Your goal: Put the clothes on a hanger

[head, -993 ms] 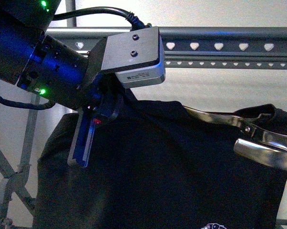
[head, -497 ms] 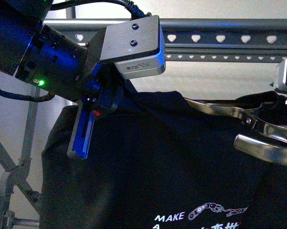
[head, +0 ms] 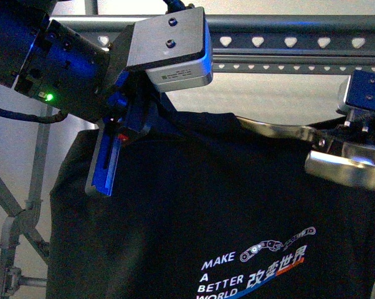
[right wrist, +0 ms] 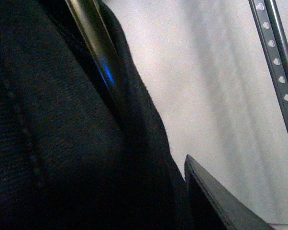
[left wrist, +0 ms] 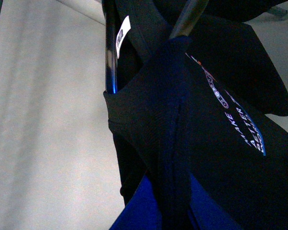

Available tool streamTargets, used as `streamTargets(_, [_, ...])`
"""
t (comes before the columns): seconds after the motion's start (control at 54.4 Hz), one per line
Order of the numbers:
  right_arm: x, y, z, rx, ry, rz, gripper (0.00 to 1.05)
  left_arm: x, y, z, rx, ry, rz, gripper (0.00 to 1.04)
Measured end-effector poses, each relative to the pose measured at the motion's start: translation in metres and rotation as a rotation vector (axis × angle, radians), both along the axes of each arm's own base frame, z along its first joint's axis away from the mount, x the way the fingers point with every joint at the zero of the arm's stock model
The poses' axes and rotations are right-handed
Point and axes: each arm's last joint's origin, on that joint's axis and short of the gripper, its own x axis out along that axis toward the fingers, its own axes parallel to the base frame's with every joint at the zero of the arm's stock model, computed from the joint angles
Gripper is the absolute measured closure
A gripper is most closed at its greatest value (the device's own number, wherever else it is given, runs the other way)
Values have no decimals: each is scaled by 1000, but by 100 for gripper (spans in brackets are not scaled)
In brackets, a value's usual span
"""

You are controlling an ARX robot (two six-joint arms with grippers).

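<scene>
T-shirt hangs spread betw. both arms. Shoulder line sits just below hanger rail, parallel to its horiz. long axis. Left end effector is clenched on the shoulder fabric. Right end effector is at the opposite shoulder, grip state indeterminate. Req'd move is likely up and over.

Looked like a bare lab or test room, hard to tell. Plain white wall stood behind a grey metal clothes rack with heart-shaped holes.
</scene>
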Motion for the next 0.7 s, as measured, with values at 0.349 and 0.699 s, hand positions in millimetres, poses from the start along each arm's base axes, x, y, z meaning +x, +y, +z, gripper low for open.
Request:
streamTargets(0.349, [-52,2,-64,47,251,39,94,0,0,3,-8,-12,-10,44])
streamTargets(0.699, [-97,-25,-80,265,360,-58,95,6,0,-2,-184,-20,-27,7])
